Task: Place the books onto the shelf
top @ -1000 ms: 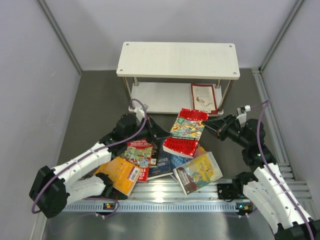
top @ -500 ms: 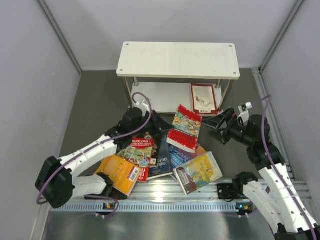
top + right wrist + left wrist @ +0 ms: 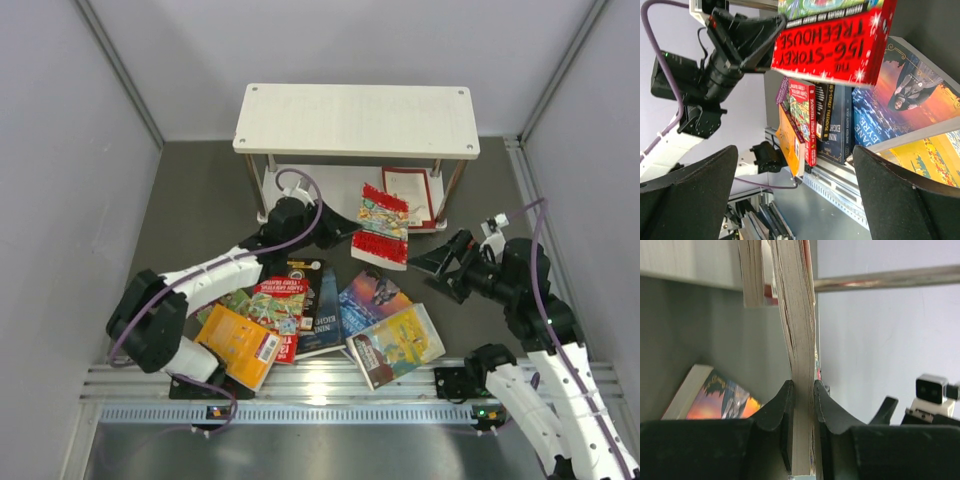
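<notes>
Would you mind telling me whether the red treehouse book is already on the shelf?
Not yet: the left gripper clamps the red book, held tilted at the shelf's front edge.

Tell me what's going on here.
The left gripper is clamped on a red book, holding it up just in front of the shelf, where one book already sits on the lower board. The right gripper is open and empty, off to the red book's right. The other books lie in a heap on the table.
</notes>
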